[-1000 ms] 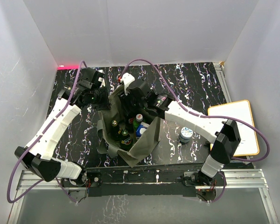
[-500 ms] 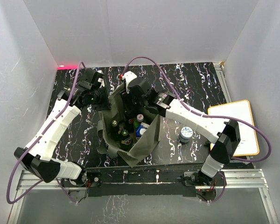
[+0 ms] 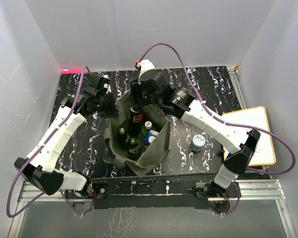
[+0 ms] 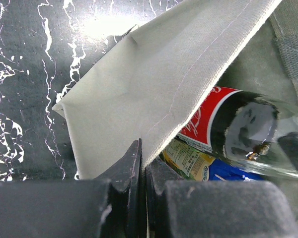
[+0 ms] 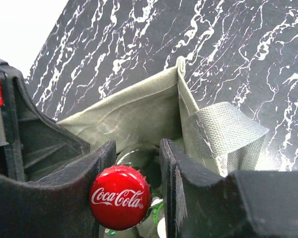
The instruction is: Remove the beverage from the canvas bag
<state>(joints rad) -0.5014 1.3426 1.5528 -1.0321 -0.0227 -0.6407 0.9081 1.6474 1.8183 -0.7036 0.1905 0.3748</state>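
Two jobs looked key: the left pincer (image 4: 143, 159), shut on the canvas bag (image 4: 139, 84), should hold it down while the right pincer (image 5: 136, 154), clamped on the half-out cola bottle (image 5: 120, 197), lifted straight up.

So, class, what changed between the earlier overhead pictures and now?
The right claw rose, lifting the cola bottle it grips partway out of the canvas bag. The left claw stays pinched on the bag's edge; the other bottles stay inside.
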